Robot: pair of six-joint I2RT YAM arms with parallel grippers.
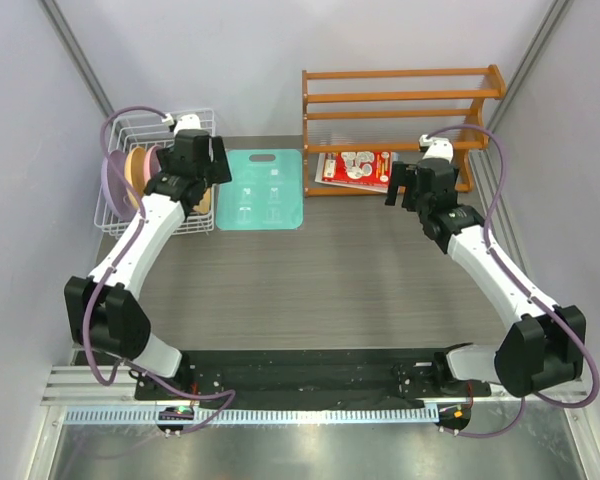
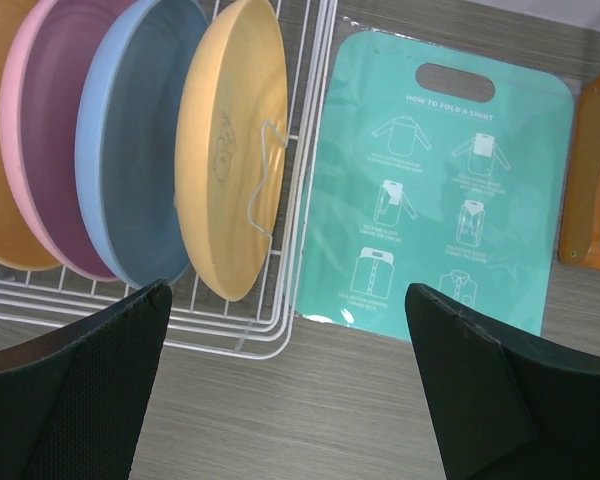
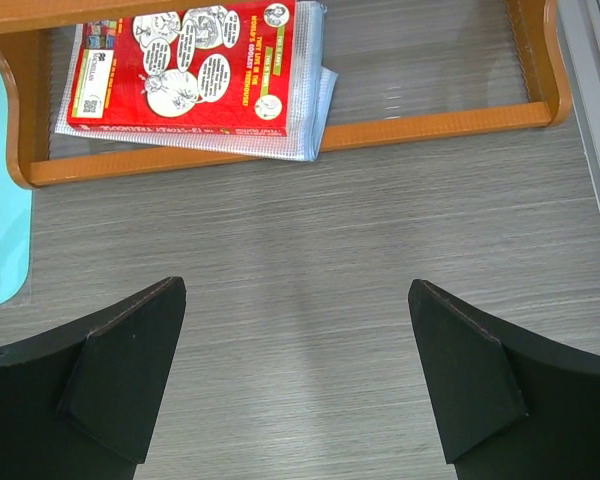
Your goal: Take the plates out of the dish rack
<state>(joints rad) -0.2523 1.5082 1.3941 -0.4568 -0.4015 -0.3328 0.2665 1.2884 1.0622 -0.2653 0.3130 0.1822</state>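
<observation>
The white wire dish rack [image 1: 195,125] stands at the table's far left. In the left wrist view its wires [image 2: 292,200] hold upright plates side by side: orange [image 2: 0,150], pink [image 2: 52,140], light blue [image 2: 130,150] and yellow [image 2: 230,150]. A lavender plate [image 1: 111,182] shows at the rack's left side in the top view. My left gripper [image 2: 288,290] is open and empty, above the rack's right front corner, near the yellow plate. My right gripper [image 3: 298,285] is open and empty over bare table in front of the wooden shelf.
A teal shirt-folding board [image 2: 440,200] lies flat just right of the rack. An orange wooden slatted shelf rack [image 1: 400,95] stands at the back right, with a red book [image 3: 190,60] on its bottom level. Grey walls close in both sides.
</observation>
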